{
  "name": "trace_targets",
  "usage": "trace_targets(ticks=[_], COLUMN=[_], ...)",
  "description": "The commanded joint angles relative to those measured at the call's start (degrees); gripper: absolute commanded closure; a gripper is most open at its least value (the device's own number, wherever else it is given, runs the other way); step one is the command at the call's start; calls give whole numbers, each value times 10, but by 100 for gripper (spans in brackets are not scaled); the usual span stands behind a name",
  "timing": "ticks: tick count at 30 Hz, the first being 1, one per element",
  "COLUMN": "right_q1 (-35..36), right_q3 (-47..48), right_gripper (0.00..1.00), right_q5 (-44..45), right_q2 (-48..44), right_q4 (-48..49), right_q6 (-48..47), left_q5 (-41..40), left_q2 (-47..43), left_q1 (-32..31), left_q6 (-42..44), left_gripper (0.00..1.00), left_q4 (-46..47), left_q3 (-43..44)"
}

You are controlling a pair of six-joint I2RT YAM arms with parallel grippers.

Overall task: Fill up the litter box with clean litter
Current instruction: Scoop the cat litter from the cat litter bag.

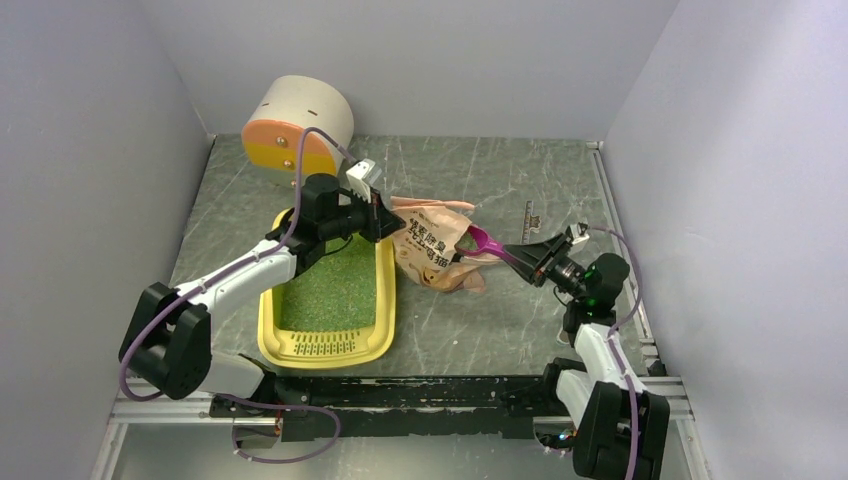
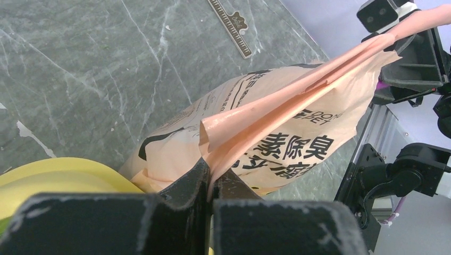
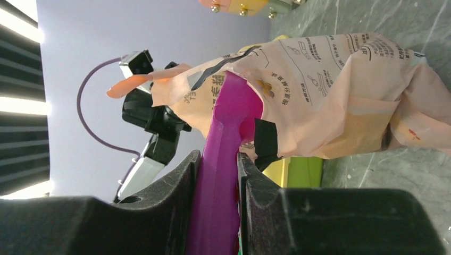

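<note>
Right wrist view shows the right gripper (image 3: 219,159) clamped on the handle of a magenta scoop (image 3: 236,111), with one black finger pressed to each side. The scoop's bowl sits at the open mouth of a pink-beige printed bag (image 3: 345,79), partly behind the bag's torn edge.

In the left wrist view the left gripper (image 2: 208,178) is pinched shut on a fold of that bag's top edge, and the paper rises out from between the jaws. The two arms meet at the bag from opposite sides, the left from the left and the right from the right.

Seen from above, the bag stands upright on the grey marbled table (image 1: 480,320). Just to its left is the yellow litter box (image 1: 268,330), with its slotted grille at the near short end. The pictures do not show whether bag and box touch. Green clean litter (image 1: 335,290) covers the floor of the box, and the left forearm crosses above its far end.

A white cylinder with an orange end (image 1: 300,125) stands in the far left corner. A small ruler (image 2: 231,24) lies on the table to the right of the bag.
</note>
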Motion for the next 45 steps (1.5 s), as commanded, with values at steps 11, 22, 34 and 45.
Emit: trace_targets(ticks=[11, 22, 34, 45], right_q1=[33, -2, -38, -44], right_q3=[-42, 8, 13, 57], right_gripper=[100, 100, 100, 100], right_q5=[30, 8, -39, -22], right_q2=[-20, -43, -84, -159], right_q4=[61, -64, -110, -302], right_q6=[64, -5, 1, -93], left_q5=[11, 14, 35, 107], left_q2=[-4, 0, 18, 17], left_q1=[6, 6, 34, 53], left_q6=[3, 20, 17, 18], left_gripper=[95, 95, 95, 95], left_q4=[15, -21, -39, -8], left_q3=[22, 42, 50, 37])
